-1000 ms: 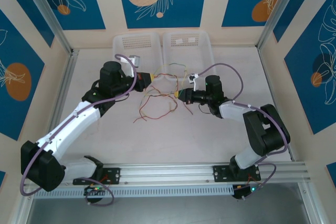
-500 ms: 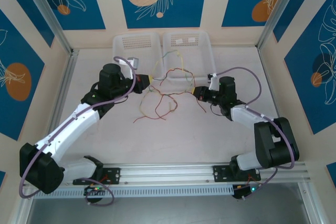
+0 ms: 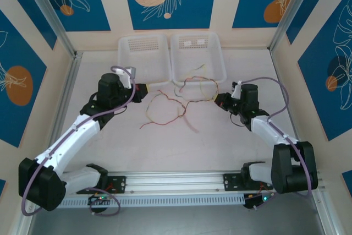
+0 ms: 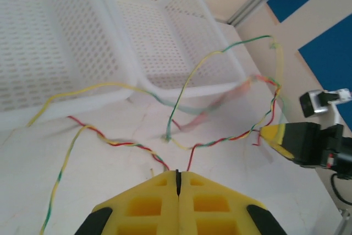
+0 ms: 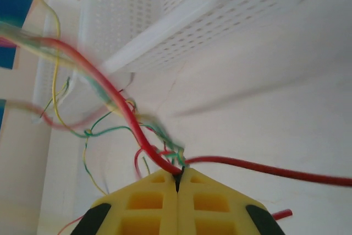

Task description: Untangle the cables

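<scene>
The cables (image 3: 187,103) are thin red, yellow and green wires strung across the table from my right gripper, with loops over the right basket's front rim and a loose bunch (image 3: 162,116) lying lower left. My left gripper (image 3: 146,88) is shut, and in the left wrist view a red wire and a twisted red-yellow wire (image 4: 118,142) lie on the table beyond its closed tip (image 4: 177,173). My right gripper (image 3: 219,101) is shut on a red cable (image 5: 113,92) that enters the seam of its tip (image 5: 177,180), with green and yellow strands (image 5: 104,130) knotted just ahead.
Two white perforated baskets stand side by side at the back, the left basket (image 3: 125,53) and the right basket (image 3: 221,61). Thick purple-grey arm cables (image 3: 264,81) loop above both wrists. Aluminium frame posts (image 3: 66,81) line the table's sides.
Both grippers have drawn apart, the left one leftward and the right one rightward and slightly back. The cables have stretched out toward the right one, and loops have shifted toward the right basket.
</scene>
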Robot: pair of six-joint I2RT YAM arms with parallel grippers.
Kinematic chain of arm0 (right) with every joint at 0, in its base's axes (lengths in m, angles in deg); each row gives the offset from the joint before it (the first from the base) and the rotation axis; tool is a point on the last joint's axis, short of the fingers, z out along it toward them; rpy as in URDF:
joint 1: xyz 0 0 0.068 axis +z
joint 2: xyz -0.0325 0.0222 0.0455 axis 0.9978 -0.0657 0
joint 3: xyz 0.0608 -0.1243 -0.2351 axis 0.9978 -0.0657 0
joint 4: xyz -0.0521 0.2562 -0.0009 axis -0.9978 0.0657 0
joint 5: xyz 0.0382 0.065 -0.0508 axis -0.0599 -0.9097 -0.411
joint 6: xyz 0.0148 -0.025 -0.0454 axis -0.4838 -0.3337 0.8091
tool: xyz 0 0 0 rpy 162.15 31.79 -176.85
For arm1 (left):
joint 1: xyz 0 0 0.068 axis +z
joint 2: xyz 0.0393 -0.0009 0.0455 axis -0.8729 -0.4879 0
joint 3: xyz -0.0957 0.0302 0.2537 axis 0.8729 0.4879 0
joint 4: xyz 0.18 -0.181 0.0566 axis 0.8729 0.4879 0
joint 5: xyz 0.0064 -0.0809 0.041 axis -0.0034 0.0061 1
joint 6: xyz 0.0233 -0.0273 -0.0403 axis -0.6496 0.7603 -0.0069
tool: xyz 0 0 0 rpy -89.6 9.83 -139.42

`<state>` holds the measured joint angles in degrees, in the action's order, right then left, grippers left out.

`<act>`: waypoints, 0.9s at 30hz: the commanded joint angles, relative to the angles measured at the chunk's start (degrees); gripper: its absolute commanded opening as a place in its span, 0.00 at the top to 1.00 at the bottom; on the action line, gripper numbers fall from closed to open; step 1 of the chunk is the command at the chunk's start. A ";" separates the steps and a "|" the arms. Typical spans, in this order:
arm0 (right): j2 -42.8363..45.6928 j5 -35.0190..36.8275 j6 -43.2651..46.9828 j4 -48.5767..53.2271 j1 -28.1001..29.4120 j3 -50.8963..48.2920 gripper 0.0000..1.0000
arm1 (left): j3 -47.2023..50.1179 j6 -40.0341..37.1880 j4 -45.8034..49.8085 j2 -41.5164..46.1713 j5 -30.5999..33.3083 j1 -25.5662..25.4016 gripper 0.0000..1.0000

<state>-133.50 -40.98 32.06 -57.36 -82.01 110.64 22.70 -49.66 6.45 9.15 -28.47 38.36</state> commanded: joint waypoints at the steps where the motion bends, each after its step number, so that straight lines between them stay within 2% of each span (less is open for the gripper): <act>1: 2.19 1.59 -0.44 4.50 -1.82 0.29 1.00 | 1.93 1.16 -0.57 2.54 1.68 1.75 1.00; 6: 2.38 -2.11 1.38 3.11 -1.90 0.49 1.00 | 3.07 0.59 -0.12 3.30 2.14 2.39 1.00; 10: 4.54 -6.06 3.78 -0.01 -0.32 -0.64 1.00 | 2.42 -1.66 -1.64 2.01 -1.12 2.40 1.00; 15: 10.19 -13.61 9.84 -2.42 1.73 -1.65 1.00 | 1.07 -9.33 -5.15 0.88 -7.82 2.39 0.72; 18: 12.56 -19.53 13.10 0.40 1.74 0.20 1.00 | 1.14 -16.70 -6.90 1.43 -12.20 2.07 0.58; 19: 13.32 -20.87 13.73 1.12 1.66 0.74 1.00 | 1.31 -19.02 -7.18 1.72 -13.52 1.98 0.50; 22: 15.05 -24.05 14.24 3.03 1.34 2.69 1.00 | 2.36 -22.97 -8.79 2.54 -16.45 1.88 0.47; 25: 15.66 -27.21 14.25 3.85 1.03 4.27 1.00 | 4.14 -21.59 -12.98 3.22 -16.26 1.87 0.46; 27: 15.95 -27.81 13.57 3.56 1.04 4.94 1.00 | 4.93 -20.08 -15.65 3.50 -16.18 1.57 0.33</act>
<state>-118.71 -63.91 44.45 -54.95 -80.67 113.15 26.31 -68.50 -3.15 11.20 -41.94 40.15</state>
